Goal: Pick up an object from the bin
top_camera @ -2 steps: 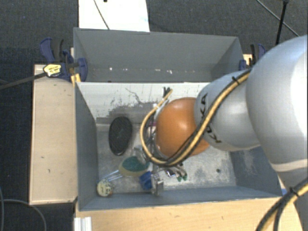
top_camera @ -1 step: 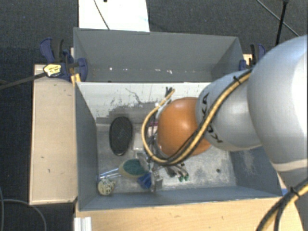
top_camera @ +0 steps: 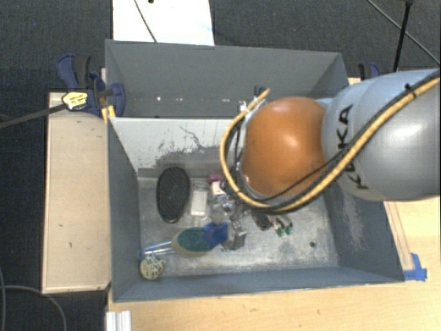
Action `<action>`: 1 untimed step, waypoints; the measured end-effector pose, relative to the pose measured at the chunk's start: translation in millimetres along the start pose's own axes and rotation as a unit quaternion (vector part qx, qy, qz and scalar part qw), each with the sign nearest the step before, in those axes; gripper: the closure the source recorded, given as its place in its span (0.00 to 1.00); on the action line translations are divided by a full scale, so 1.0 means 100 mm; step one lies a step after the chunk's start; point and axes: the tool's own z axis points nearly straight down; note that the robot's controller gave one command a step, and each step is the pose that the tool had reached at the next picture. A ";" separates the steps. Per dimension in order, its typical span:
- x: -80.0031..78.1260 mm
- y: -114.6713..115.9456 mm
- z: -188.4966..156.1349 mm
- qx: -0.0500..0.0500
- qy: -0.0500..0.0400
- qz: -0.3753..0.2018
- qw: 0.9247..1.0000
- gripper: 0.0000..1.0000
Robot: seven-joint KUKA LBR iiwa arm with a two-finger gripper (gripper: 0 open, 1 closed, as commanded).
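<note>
Blue scrap (top_camera: 216,234) touches green oval pad (top_camera: 192,242) on its left; my gripper (top_camera: 234,230) low, just beside scrap; spread or pinching, cannot tell. Black oval brush (top_camera: 172,193) far-left of them.

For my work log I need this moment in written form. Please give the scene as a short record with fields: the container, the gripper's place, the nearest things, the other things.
container: grey metal bin
gripper: low near the middle of the floor, under the arm's orange cover
nearest things: blue piece and green oval thing, just to its left
other things: black oval brush, white block, yellowish ball, small green piece
grasp: cannot tell
</note>
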 end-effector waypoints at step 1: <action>-0.58 0.16 0.00 -0.001 0.002 -0.088 0.996 1.00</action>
